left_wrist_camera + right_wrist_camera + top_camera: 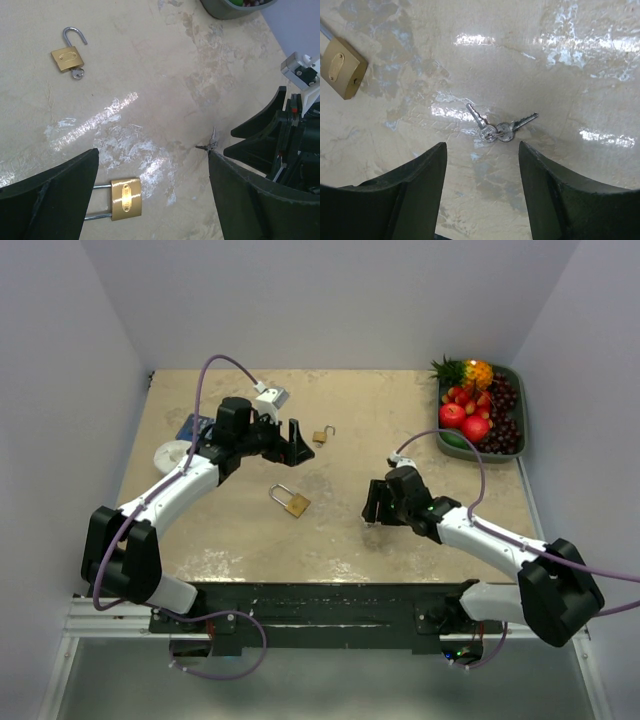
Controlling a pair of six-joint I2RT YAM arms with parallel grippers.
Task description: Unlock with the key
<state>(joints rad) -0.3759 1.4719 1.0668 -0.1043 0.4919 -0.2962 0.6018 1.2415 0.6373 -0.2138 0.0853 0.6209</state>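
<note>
A brass padlock [291,502] with its shackle shut lies at the table's middle; it shows in the left wrist view [125,198] and the right wrist view [340,67]. Two silver keys on one ring [497,131] lie flat on the table just ahead of my right gripper [482,147], which is open and empty above them [372,505]. The keys also show in the left wrist view [210,145]. My left gripper [153,154] is open and empty, hovering behind the padlock [298,443].
A smaller brass padlock [67,56] with its shackle open and a key in it lies farther back [322,436]. A dark tray [521,390] of fruit stands at the back right. A white round object [172,452] and a blue item [192,425] lie at the left.
</note>
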